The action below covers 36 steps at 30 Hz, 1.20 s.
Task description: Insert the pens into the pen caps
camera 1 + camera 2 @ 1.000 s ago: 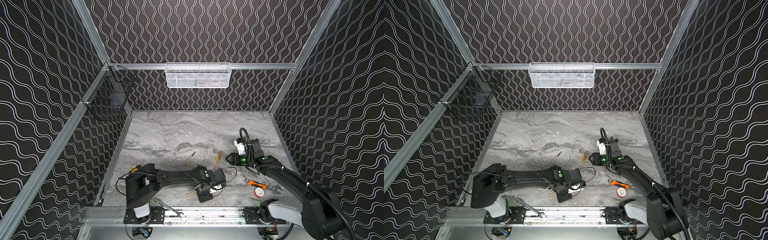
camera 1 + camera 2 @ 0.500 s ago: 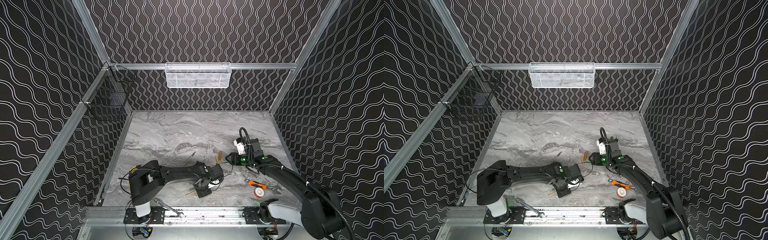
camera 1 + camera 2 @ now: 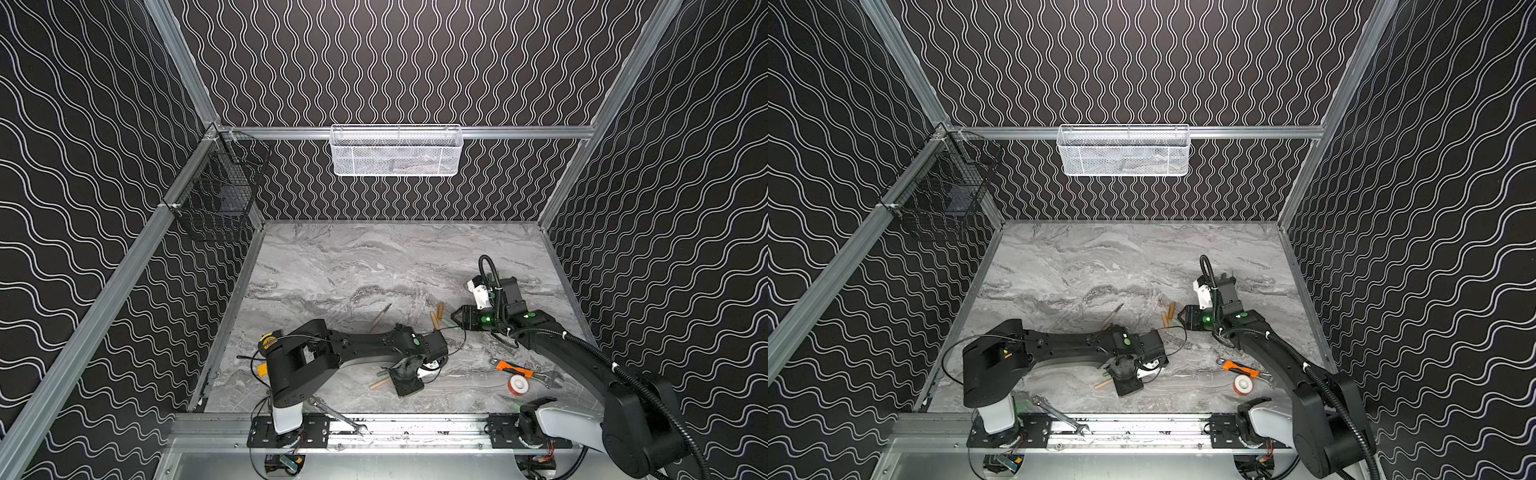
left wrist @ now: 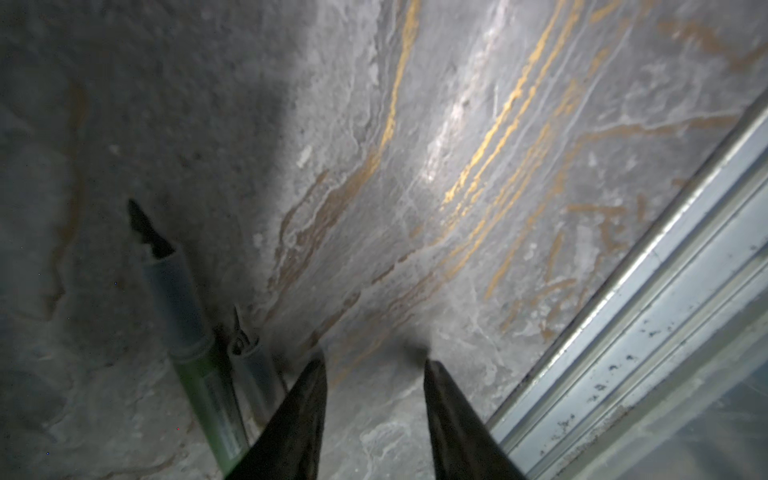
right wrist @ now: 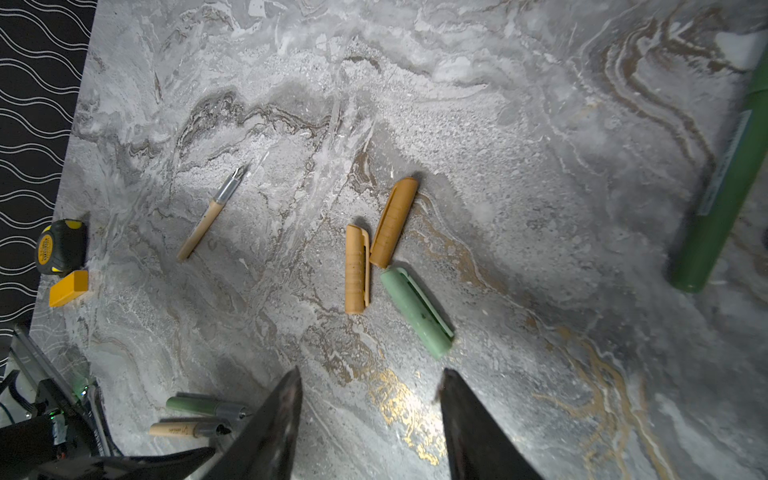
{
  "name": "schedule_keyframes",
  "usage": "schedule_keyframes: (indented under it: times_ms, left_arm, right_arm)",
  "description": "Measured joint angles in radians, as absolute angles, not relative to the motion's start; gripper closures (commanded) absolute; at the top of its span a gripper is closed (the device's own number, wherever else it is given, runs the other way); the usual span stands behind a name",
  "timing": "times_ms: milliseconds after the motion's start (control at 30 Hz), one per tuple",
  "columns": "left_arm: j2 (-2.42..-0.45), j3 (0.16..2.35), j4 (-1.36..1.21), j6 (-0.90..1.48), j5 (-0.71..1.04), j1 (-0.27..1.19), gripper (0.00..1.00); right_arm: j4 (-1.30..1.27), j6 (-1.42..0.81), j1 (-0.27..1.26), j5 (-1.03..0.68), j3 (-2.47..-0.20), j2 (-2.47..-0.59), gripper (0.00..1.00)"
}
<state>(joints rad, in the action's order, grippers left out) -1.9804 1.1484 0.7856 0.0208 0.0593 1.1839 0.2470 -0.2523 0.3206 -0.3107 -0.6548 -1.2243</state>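
- Top views: the left pincer (image 3: 409, 390) points down at the near edge of the surface (image 3: 353, 270), with a tan pen (image 3: 379, 383) sticking out just beside it. From up here I cannot tell how its jaws stand. The right pincer (image 3: 454, 322) hovers, just beside the caps (image 3: 436, 318). A lone pen (image 3: 381, 316) lies well apart from both. The tape roll (image 3: 518, 384) and wrench (image 3: 337, 417) lie off to the side
- Left wrist view: the jaws stand apart with only bare surface between them, so nothing is held. A green pen (image 4: 195, 332) and a second pen (image 4: 249, 370) lie side by side just outside one finger (image 4: 303, 411). I judge that closing here would catch nothing. A sideways correction could nudge the pair and roll them away from the rail (image 4: 665, 332). The arm hides this offset in both top views
- Right wrist view: the right pincer (image 5: 371, 374) hovers spread and empty. Two tan caps and a pale green cap (image 5: 415, 318) lie ahead of its tips, bunched and seemingly touching. Because they crowd each other, a grab at one may shove its neighbours or pinch two at once. A cap taken crooked would leave its mouth badly aimed for the pen. This view also shows a dark green barrel (image 5: 723, 187) at the frame edge; I cannot tell whether it is capped
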Motion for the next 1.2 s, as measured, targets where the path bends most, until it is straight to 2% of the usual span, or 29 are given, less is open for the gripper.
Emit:
schedule_keyframes:
  times_ms: [267, 567, 767, 967, 1200]
  left_arm:
    - [-1.921, 1.140, 0.780, 0.021, 0.019, 1.164, 0.55]
    - [-1.942, 1.140, 0.780, 0.021, 0.008, 1.142, 0.55]
    - [-1.980, 1.153, 0.781, 0.020, 0.010, 1.131, 0.65]
    - [-2.011, 1.172, 0.795, 0.012, 0.019, 1.132, 0.66]
    - [-2.012, 1.177, 0.804, 0.012, 0.015, 1.144, 0.74]
  right_arm:
    - [0.245, -0.253, 0.321, -0.311, -0.655, -1.228, 0.44]
    - [0.242, -0.253, 0.321, -0.311, -0.655, -1.228, 0.44]
    - [0.243, -0.250, 0.321, -0.307, -0.657, -1.225, 0.44]
    - [0.257, -0.242, 0.320, -0.303, -0.675, -1.225, 0.44]
    - [0.284, -0.231, 0.320, -0.299, -0.721, -1.251, 0.44]
